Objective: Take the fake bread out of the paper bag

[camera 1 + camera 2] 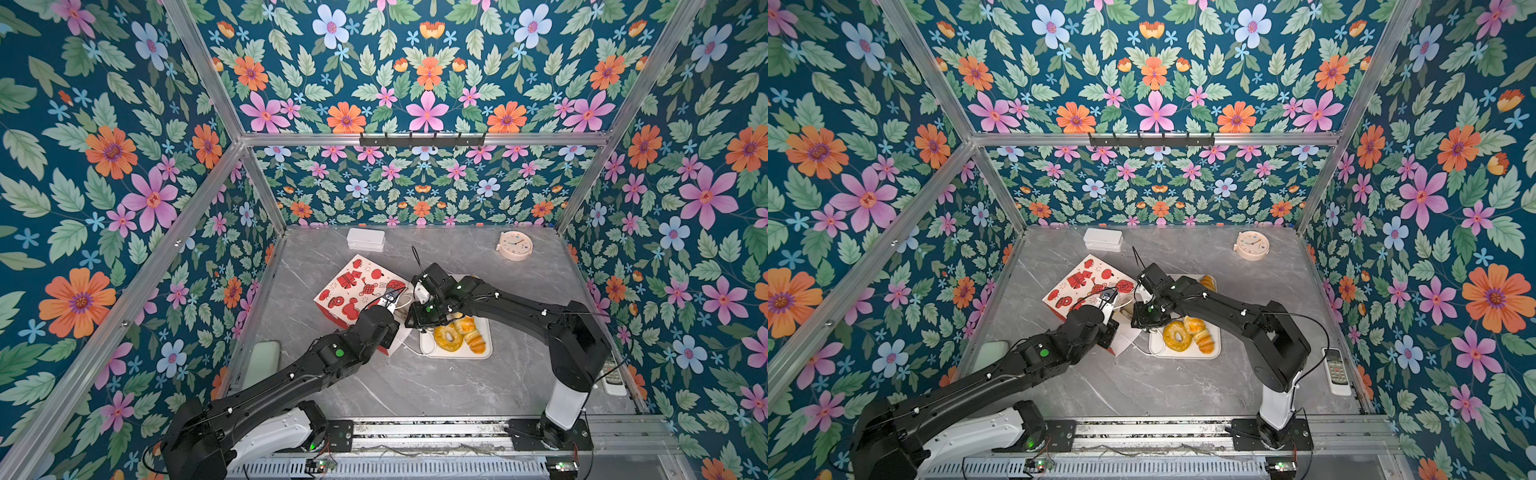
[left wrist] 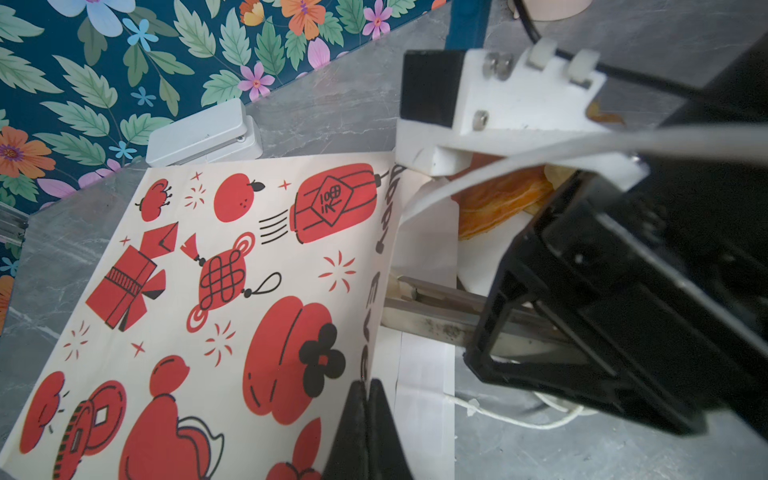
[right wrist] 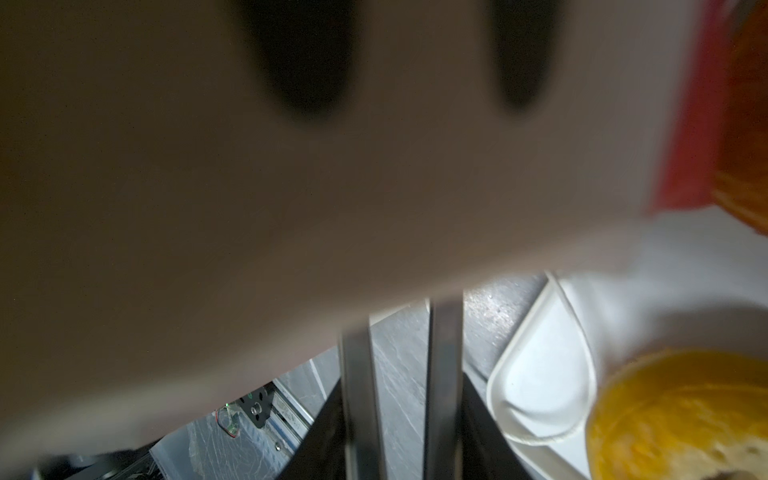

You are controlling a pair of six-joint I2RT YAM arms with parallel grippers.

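One paper bag (image 1: 353, 286), on its side on bench (image 1: 415, 386); left claw (image 2: 366, 388) clamped on its rim; right claw (image 1: 409, 303) inside its mouth, opening indiscernible; fake bread (image 1: 473, 341) on tray (image 1: 457, 355).

Printed paper bag (image 1: 353, 286) lying sideways, golden fake bread (image 1: 449, 337) beside

The red-and-white printed paper bag (image 1: 353, 291) lies on its side on the grey marbled tabletop (image 1: 415, 386), mouth facing the flat white rectangular tray (image 1: 457, 354). My left claw (image 1: 390, 302) is pinched at the mouth's rim. My right claw (image 1: 417, 296) reaches into the mouth, tips hidden. A glossy yellow ring doughnut (image 1: 448, 337) and golden croissant (image 1: 476, 343) rest touching on the tray.
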